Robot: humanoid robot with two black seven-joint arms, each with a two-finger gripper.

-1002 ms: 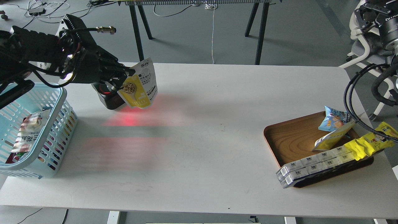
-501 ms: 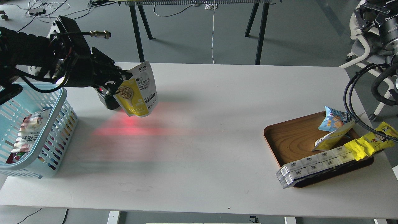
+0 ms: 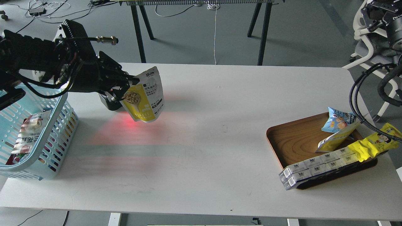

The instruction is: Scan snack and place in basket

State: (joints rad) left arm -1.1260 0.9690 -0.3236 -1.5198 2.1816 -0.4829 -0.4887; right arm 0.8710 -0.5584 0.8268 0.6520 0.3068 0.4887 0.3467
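Snack pouch (image 3: 145, 96) hangs clear of the bench (image 3: 207, 135), pinched at its left edge by the left end effector (image 3: 131, 84), whose fingers are closed on it. It dangles to the right of and slightly below the fingertips, tilted, with its printed face toward the head view.

The main risk is the thin edge grip: the pouch is held only at one side, so a quick swing toward the basket (image 3: 47, 163) could make it twist or slide out and drop onto the bench short of the rim. A second risk is a missed read: the dark scanner (image 3: 110, 102) sits just behind and below the fingertips, and its red glow (image 3: 128, 124) falls mostly on the bench under the pouch, so the code may not face the beam. The pouch's lower corner could also catch the basket rim on the way over.

The left arm reaches in from the left, roughly level, forearm passing above the basket's far corner, wrist pointing right. The right end effector is partly in sight at the top-right corner, with its cables.
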